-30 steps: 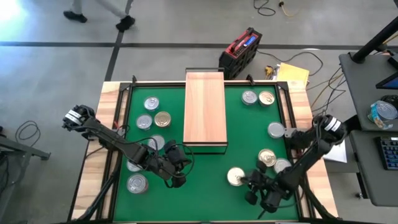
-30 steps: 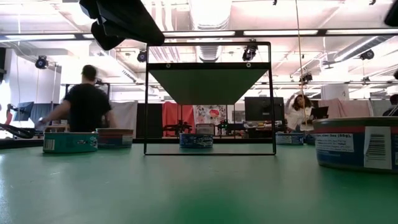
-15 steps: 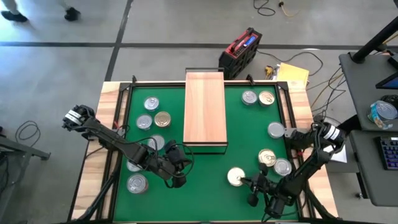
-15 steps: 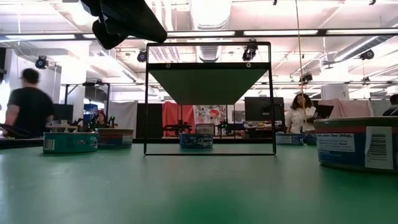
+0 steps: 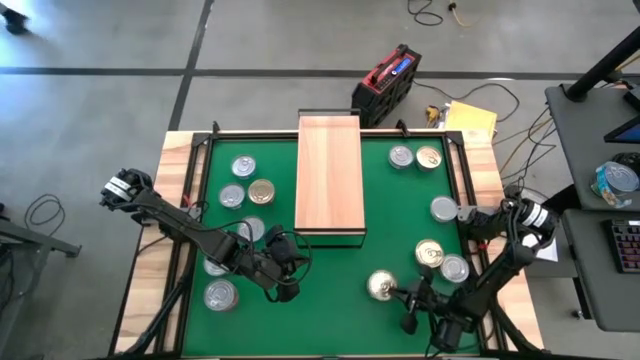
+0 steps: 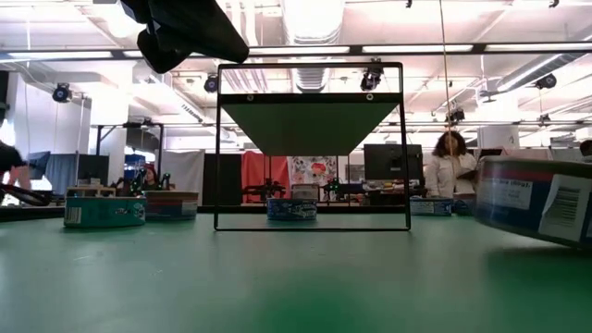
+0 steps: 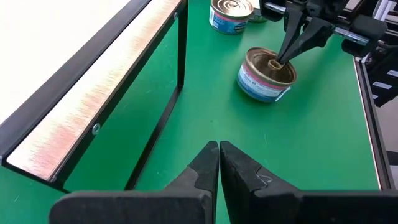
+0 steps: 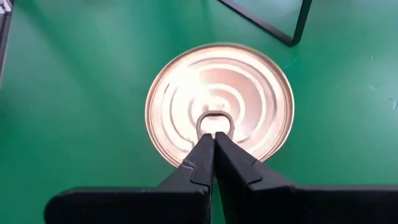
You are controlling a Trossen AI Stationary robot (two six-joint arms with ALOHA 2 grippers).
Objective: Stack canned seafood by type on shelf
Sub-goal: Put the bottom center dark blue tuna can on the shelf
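A gold-lidded can (image 8: 219,102) stands on the green mat near the front, right of the shelf's near end. It is tipped in the low view (image 6: 541,208). My right gripper (image 8: 214,135) is shut, its tips on that lid. The shelf (image 5: 328,172), a light-wood board on a dark frame, stands mid-table with nothing on it. Several other cans rest on their bases to its left (image 5: 243,167) and right (image 5: 429,253). My left gripper (image 7: 218,149) is shut and holds nothing. It hangs above the mat by the shelf's near left corner (image 5: 286,290). My right gripper sets its shut fingertips (image 7: 280,57) on the lid's pull tab (image 8: 214,119), near the lid's middle. The fingers slant down from the table's right side. Whether a tip is hooked under the tab, I cannot tell. The can leans, one side of its base off the mat.
The mat's wooden border (image 5: 175,200) runs around the work area. A red case (image 5: 388,82) and yellow papers (image 5: 470,118) lie beyond the far edge. People (image 6: 453,171) are in the room behind. Bare mat (image 5: 330,300) lies in front of the shelf.
My right arm has barely moved but for its wrist turning, with the shut tips staying on the gold lid. The can stood level before and now leans, one side of its base raised. My left arm has kept still.
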